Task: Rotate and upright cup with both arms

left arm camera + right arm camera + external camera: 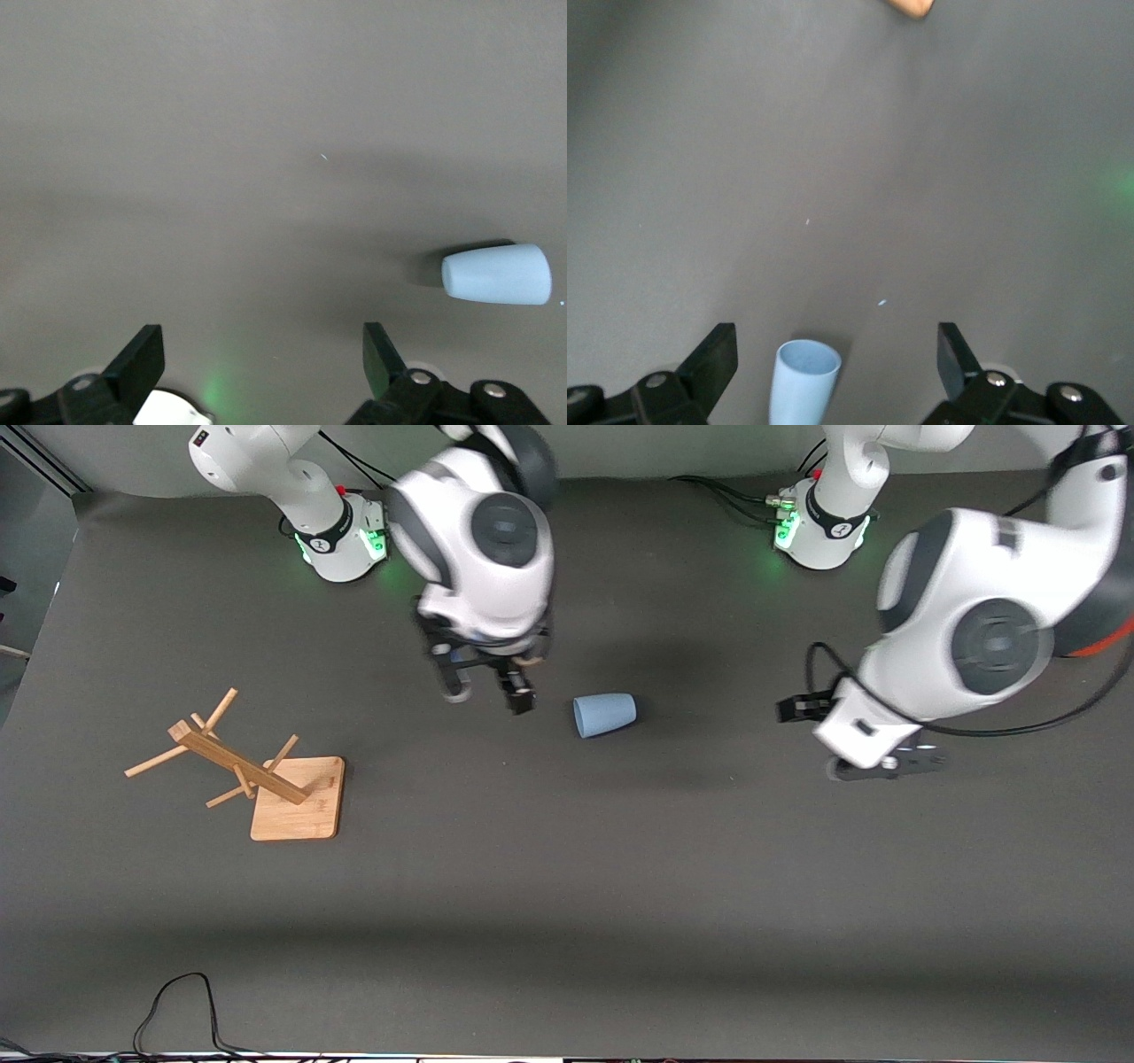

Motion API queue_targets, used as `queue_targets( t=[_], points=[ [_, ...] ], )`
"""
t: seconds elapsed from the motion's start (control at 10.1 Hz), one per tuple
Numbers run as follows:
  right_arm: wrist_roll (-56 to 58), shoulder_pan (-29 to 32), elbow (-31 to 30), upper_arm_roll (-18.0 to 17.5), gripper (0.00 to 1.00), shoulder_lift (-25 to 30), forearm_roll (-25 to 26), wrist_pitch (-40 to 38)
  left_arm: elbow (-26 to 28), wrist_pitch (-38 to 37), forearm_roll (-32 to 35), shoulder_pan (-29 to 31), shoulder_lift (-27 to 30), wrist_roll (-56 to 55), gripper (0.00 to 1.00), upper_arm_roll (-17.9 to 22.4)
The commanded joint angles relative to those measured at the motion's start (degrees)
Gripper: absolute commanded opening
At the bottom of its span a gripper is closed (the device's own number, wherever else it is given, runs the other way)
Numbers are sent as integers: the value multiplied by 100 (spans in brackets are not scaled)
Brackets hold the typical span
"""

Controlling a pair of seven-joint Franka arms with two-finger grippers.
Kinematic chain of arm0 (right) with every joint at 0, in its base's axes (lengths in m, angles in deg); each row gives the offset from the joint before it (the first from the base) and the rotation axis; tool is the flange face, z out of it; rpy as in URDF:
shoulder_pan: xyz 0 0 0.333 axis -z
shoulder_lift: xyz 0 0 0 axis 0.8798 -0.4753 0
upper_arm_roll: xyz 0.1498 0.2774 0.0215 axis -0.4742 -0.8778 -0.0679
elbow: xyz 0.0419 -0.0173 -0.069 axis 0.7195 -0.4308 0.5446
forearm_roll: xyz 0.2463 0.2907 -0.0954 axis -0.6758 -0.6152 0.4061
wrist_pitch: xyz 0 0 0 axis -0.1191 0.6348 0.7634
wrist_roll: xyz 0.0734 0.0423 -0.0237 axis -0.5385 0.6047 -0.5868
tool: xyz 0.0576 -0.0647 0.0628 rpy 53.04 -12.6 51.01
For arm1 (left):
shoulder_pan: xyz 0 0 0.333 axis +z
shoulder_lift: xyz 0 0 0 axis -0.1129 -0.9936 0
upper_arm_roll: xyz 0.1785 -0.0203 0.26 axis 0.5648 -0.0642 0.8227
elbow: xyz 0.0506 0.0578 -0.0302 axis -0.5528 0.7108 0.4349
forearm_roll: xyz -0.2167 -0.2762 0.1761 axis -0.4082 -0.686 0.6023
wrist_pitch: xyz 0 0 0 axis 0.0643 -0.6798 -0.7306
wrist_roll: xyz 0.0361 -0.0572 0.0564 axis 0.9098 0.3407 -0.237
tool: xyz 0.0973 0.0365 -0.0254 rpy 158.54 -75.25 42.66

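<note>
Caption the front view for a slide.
Light-blue cup lies on its side between open right gripper and left gripper, wooden rack aside.

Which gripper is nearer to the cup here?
Right. The right gripper hangs open just beside the cup, toward the right arm's end. The left gripper, also open, is clearly farther off toward the left arm's end.

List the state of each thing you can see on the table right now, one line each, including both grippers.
cup: lying on its side on the table, untouched, mouth toward the right arm's end.
right gripper: open, empty, hanging over the table beside the cup's mouth.
left gripper: open, empty, over the table toward the left arm's end, apart from the cup.
wooden rack: standing on its base, pegs bare.
</note>
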Motion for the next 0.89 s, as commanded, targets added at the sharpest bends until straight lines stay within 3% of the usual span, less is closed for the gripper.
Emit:
queue_targets(
  t=[0.0, 0.4, 0.79],
  points=[
    [1720, 707, -235, -48, 100, 704, -132, -459, -320, -27, -22, -709, -373, -1252, 100, 48],
    [5218, 2315, -761, -66, 100, 1636, -132, -734, -2042, -123, 363, -1904, -2297, -3470, 100, 48],
    [8454, 3687, -912, -92, 100, 1796, -132, -655, -2421, 0, 602, -2749, -3046, -4264, 100, 65]
  ],
)
